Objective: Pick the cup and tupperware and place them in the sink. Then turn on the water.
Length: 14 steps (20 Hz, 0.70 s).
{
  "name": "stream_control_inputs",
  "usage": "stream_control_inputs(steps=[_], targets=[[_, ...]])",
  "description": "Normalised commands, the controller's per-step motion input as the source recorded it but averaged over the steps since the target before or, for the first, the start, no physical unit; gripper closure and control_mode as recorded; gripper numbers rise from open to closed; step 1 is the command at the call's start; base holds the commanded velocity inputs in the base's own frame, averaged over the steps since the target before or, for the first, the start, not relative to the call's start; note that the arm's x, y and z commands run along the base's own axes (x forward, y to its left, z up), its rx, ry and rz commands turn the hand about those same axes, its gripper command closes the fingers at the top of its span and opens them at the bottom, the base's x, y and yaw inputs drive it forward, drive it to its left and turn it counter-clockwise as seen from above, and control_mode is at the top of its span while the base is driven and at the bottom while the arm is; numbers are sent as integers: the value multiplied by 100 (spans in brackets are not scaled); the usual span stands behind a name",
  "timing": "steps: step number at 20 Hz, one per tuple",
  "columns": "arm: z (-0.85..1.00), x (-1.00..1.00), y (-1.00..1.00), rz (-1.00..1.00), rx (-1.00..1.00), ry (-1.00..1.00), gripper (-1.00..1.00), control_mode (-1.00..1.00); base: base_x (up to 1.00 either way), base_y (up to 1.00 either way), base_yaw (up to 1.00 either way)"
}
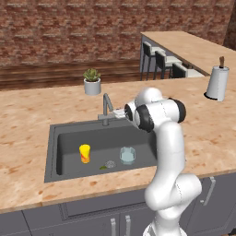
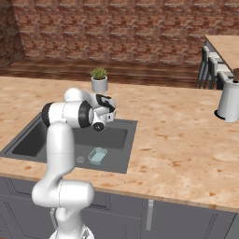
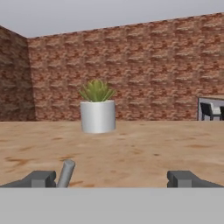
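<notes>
Left base view, faucet (image 1: 107, 109): the grey metal fitting stands at the back rim of the sink (image 1: 53, 152), upright, with its spout reaching over the basin; no stream of water is seen falling from it.
Handling of faucet: it is judged rigid and fixed, smooth and possibly slippery; it would best be taken or pushed at the slim upright lever, which in the hand view rises as a grey stub (image 3: 66, 173) just beside the left finger tip.
Cup (image 1: 85, 153): the yellow cup with its red-orange band stands upright on the sink floor, towards the left; it is judged light and stiff.
Tupperware (image 1: 127, 155): the pale translucent container rests on the sink floor, right of the cup and apart from it; it is judged light and thin-walled.
Task stage: both things are already placed in the basin; turning on the water is judged to be the step left.
Gripper (image 3: 112, 178): the fingers are held wide apart with nothing between them, about level with the faucet lever and pointed across the tabletop (image 1: 27, 115).
Beyond: a potted plant (image 3: 97, 109) stands on the tabletop behind the faucet, before the brick wall (image 3: 166, 65); a paper-towel roll (image 1: 217, 83) stands well apart at the right.
</notes>
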Motion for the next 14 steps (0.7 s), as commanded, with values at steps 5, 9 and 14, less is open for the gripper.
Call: stream_control_inputs(steps=[5,9,14], targets=[[0,0,-49,0,0,0,-100,-100,0,0,0],[0,0,-51,0,0,0,-100,-100,0,0,0],[0,0,-56,0,0,0,-100,-100,0,0,0]])
